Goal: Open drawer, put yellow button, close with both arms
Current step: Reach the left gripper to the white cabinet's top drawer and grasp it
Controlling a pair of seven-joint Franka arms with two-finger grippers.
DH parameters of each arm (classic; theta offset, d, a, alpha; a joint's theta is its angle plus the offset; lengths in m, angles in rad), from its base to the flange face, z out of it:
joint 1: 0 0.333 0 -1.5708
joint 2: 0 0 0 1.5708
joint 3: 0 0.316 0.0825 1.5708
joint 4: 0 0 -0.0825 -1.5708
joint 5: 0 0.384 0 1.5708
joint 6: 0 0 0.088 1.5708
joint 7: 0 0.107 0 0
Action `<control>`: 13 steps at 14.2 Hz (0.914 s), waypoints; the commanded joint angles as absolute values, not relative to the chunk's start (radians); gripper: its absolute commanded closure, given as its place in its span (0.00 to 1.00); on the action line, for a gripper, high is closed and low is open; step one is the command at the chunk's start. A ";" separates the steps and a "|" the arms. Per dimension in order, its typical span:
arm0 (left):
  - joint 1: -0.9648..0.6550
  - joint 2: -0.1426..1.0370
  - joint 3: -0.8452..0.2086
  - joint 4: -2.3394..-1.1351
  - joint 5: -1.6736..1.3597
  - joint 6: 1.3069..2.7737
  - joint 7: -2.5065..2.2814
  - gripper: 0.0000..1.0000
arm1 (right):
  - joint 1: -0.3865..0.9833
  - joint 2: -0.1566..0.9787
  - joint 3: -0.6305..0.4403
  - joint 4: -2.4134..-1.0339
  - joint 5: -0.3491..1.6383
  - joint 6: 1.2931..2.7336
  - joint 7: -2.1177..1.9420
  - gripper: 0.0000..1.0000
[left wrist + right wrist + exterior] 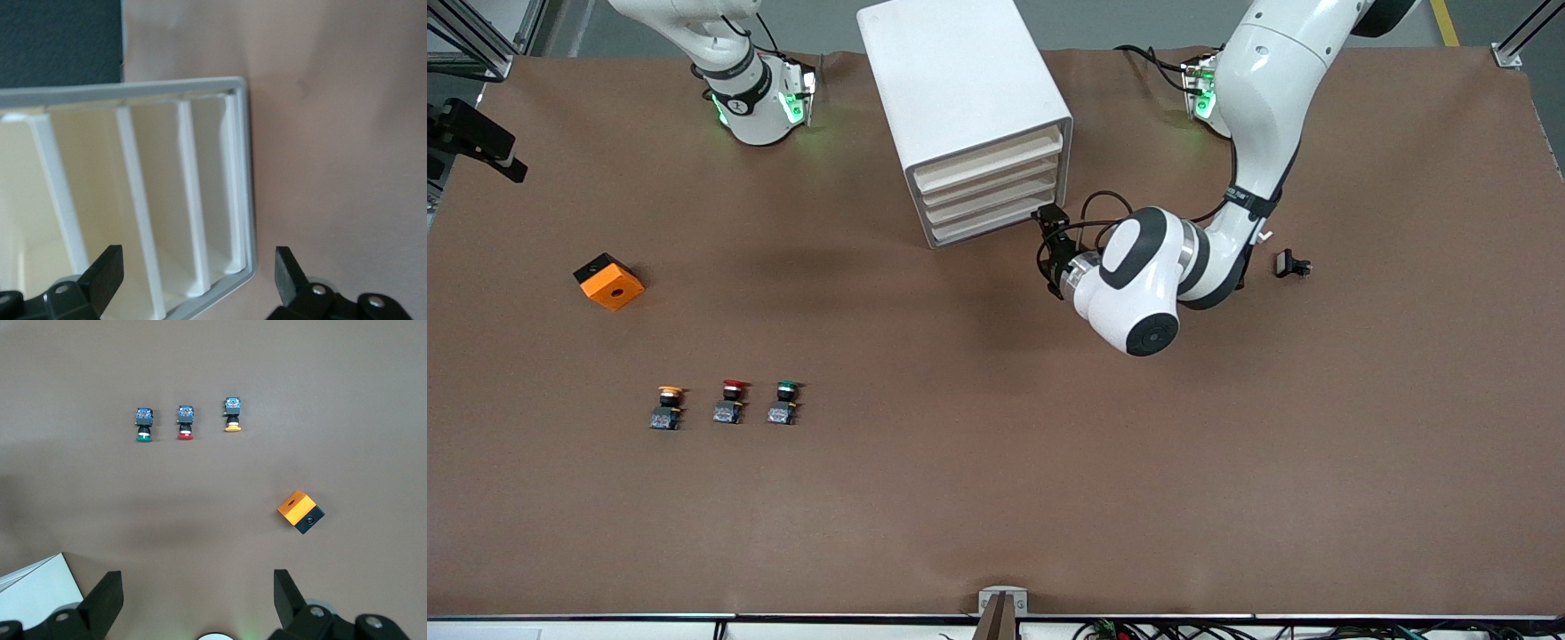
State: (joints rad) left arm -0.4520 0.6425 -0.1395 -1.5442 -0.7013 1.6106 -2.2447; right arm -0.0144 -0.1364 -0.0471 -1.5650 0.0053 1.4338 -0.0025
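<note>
Beside the drawer (pixel 133 220), left gripper (pixel 197 280).

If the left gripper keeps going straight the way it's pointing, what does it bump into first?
Probably the cabinet. The left gripper is open and points at the cabinet's front corner, where the four drawer fronts end, so it would likely meet that corner edge first. How close it already is cannot be judged.

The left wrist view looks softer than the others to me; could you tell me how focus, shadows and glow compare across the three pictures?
Left wrist view: the cabinet fills the frame, blurred and washed out. Front view: sharp, soft shadows under the left arm, green glow at both bases. Right wrist view: fairly crisp, the yellow button distinct.
</note>
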 commanded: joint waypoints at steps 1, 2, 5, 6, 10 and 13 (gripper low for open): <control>-0.456 0.650 -0.138 -1.523 -0.787 1.556 -2.278 0.00 | -0.012 -0.138 -0.049 -1.566 0.000 1.439 -0.003 0.00; -0.456 0.650 -0.138 -1.523 -0.802 1.539 -2.276 0.00 | -0.014 -0.118 -0.049 -1.557 -0.002 1.437 -0.003 0.00; -0.460 0.670 -0.149 -1.525 -0.863 1.525 -2.269 0.00 | -0.015 -0.095 -0.049 -1.531 -0.003 1.434 -0.008 0.00; -0.460 0.673 -0.153 -1.523 -0.879 1.525 -2.263 0.07 | -0.015 -0.092 -0.049 -1.531 -0.003 1.439 -0.008 0.00; -0.468 0.684 -0.155 -1.526 -0.948 1.523 -2.256 0.18 | -0.009 0.014 -0.049 -1.508 -0.006 1.454 -0.005 0.00; -0.477 0.684 -0.155 -1.526 -0.975 1.500 -2.267 0.22 | -0.018 0.020 -0.049 -1.503 -0.008 1.457 -0.008 0.00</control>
State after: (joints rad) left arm -0.4711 0.6767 -0.1534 -1.5420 -0.9441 1.5305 -2.2575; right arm -0.0146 0.0120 -0.0491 -1.5411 0.0032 1.4740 -0.0025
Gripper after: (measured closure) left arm 0.181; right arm 0.000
